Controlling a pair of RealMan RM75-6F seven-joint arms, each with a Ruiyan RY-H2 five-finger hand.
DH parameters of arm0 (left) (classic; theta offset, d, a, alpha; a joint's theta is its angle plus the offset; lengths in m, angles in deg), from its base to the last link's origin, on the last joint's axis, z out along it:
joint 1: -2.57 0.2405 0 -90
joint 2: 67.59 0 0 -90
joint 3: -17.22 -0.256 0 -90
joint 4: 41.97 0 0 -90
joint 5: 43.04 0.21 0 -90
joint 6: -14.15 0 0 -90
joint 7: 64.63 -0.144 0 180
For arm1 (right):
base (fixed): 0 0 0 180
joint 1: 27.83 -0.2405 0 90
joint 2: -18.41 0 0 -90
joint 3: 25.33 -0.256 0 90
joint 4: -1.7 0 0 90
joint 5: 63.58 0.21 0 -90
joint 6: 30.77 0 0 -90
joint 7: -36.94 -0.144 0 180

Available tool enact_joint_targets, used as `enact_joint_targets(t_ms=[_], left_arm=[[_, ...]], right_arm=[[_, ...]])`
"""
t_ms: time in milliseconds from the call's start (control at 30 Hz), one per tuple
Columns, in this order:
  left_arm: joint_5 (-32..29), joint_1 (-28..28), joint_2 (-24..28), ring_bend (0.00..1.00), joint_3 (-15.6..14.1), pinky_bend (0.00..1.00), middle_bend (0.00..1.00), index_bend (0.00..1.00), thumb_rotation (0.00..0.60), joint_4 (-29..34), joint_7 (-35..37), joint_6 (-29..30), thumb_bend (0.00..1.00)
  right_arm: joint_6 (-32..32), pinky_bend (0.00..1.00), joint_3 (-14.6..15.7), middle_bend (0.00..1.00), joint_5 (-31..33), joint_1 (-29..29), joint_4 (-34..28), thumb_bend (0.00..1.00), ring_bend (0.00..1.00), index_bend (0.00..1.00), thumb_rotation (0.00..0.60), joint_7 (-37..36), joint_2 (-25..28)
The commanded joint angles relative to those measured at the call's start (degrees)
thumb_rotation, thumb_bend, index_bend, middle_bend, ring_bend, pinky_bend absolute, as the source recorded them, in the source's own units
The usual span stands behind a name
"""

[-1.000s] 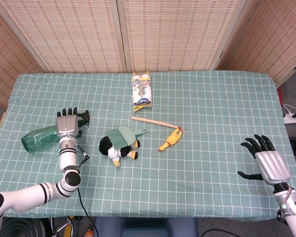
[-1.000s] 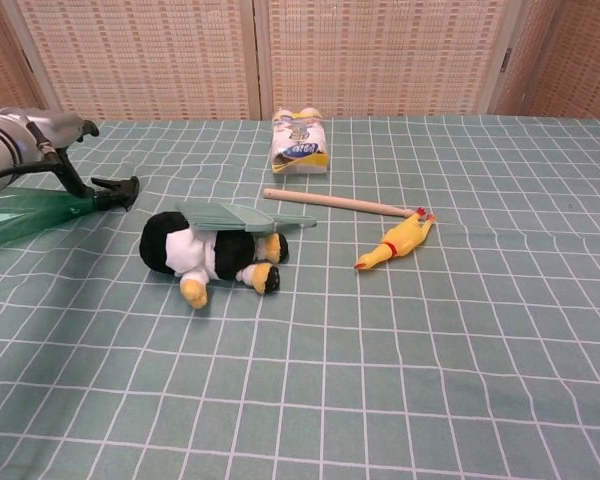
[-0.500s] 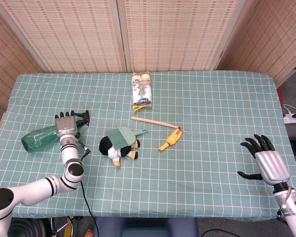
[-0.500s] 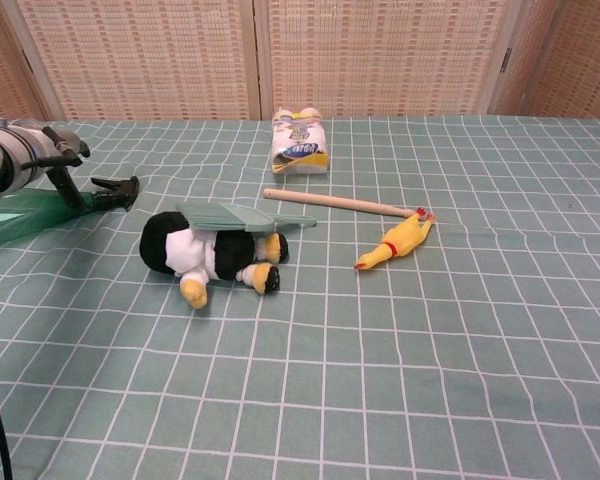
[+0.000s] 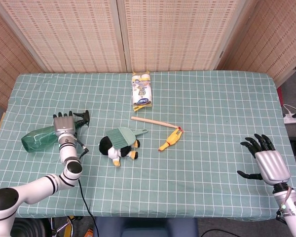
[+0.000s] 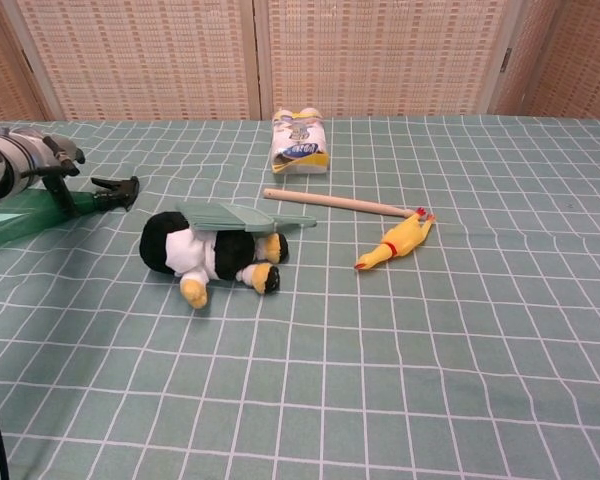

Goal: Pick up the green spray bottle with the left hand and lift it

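Note:
The green spray bottle [image 5: 37, 139] lies on its side at the table's left, with its black nozzle [image 5: 82, 117] pointing right. In the chest view the green spray bottle [image 6: 20, 218] shows at the left edge. My left hand [image 5: 63, 125] hovers over the bottle's neck with its fingers stretched forward, holding nothing; in the chest view the left hand [image 6: 15, 164] sits just above the bottle, one dark finger reaching down beside the neck. My right hand [image 5: 265, 159] rests open at the front right, far from everything.
A penguin plush [image 5: 113, 148] with a green brush [image 5: 124, 136] on it lies right of the bottle. Further right are a wooden stick [image 5: 153, 121] and a yellow rubber chicken [image 5: 170, 139]. A snack packet [image 5: 142, 92] lies toward the back. A black cable hangs from my left arm.
My left hand has slid a little to the left, from beside the nozzle to over the bottle's neck. The bottle and my right hand have not moved.

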Motion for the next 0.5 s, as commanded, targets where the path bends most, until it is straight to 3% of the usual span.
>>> enact_joint_targets(t_ms=[33, 167, 300, 500], left_arm=[[0.8, 0.1, -1.3, 0.07, -0.8, 0.12, 0.16, 0.0, 0.6, -2.8, 0.3, -1.9, 0.28], [0.5, 0.2, -2.2, 0.09, -0.9, 0.14, 0.18, 0.01, 0.6, -4.9, 0.0, -3.0, 0.28], [-0.5, -0.1, -3.1, 0.12, -0.9, 0.15, 0.19, 0.12, 0.6, -7.0, -1.8, -3.4, 0.28], [-0.4, -0.1, -4.5, 0.17, -1.0, 0.2, 0.24, 0.19, 0.6, -9.7, -3.3, -3.9, 0.28]], right_arm=[[0.4, 0.0, 0.0, 0.14, -0.4, 0.1, 0.3, 0.0, 0.0, 0.23, 0.6, -0.3, -0.2], [0.4, 0.0, 0.0, 0.15, -0.4, 0.0, 0.5, 0.0, 0.0, 0.23, 0.6, -0.2, -0.4], [0.4, 0.0, -0.1, 0.15, -0.4, 0.0, 0.5, 0.0, 0.0, 0.23, 0.6, -0.1, -0.5], [0.4, 0.0, -0.1, 0.15, -0.6, -0.1, 0.6, 0.0, 0.0, 0.23, 0.6, -0.3, -0.5]])
